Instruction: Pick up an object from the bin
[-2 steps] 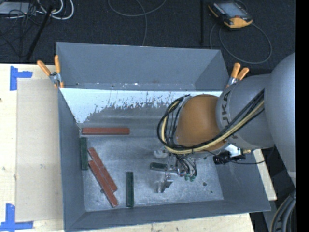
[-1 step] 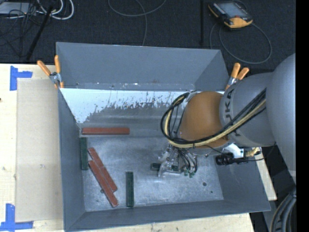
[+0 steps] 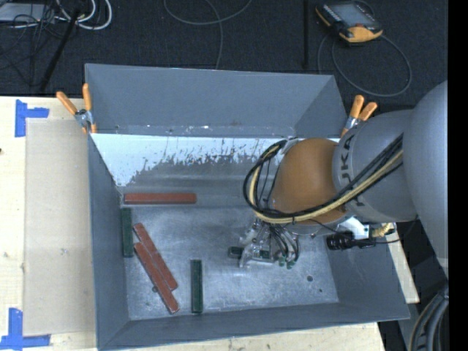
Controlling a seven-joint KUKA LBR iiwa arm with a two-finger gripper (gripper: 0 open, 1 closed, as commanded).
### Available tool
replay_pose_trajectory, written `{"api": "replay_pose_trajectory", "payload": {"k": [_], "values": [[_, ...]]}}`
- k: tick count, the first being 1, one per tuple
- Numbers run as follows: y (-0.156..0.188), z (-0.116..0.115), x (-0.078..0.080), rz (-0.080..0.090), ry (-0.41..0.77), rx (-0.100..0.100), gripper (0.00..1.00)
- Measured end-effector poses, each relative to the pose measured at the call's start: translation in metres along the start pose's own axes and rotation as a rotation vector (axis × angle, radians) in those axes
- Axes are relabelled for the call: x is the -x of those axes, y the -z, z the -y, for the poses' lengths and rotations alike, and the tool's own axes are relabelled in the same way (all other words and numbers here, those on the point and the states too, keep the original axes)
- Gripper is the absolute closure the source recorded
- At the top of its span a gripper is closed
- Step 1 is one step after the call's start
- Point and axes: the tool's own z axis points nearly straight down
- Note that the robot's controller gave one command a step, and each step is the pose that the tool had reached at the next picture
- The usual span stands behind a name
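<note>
Hanging low inside the bin (image 3: 219, 108), the gripper (image 3: 257, 253) is recorded just above a bare patch of the scuffed grey floor, right of the floor's middle. It is partly masked by the orange wrist cover (image 3: 311, 178) and the looped cables (image 3: 256, 189) above it. How far it is open cannot be told, nor whether anything is gripped; a small dark part is seen at its tip, too small to be identified.

Positions are noted from the gripper:
- Nearest, to the view's left and slightly toward the front wall: a short dark green bar (image 3: 196, 286), lying flat, pointing front to back, apart from the gripper.
- Further left: a pair of reddish-brown bars (image 3: 155, 268), laid side by side and touching, set diagonally.
- Beyond these, by the left wall: a second dark green bar (image 3: 126, 232), its lower end close to the pair's upper end.
- Nearer than that green bar, left and toward the back wall: a single reddish-brown bar (image 3: 159, 197), lying crosswise at the foot of the slope.
</note>
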Motion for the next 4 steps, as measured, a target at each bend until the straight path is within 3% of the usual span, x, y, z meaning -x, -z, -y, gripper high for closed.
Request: {"api": "replay_pose_trajectory", "payload": {"k": [4], "values": [[0.026, 0.002, -0.002, -0.016, -0.001, -0.008, 1.00]]}}
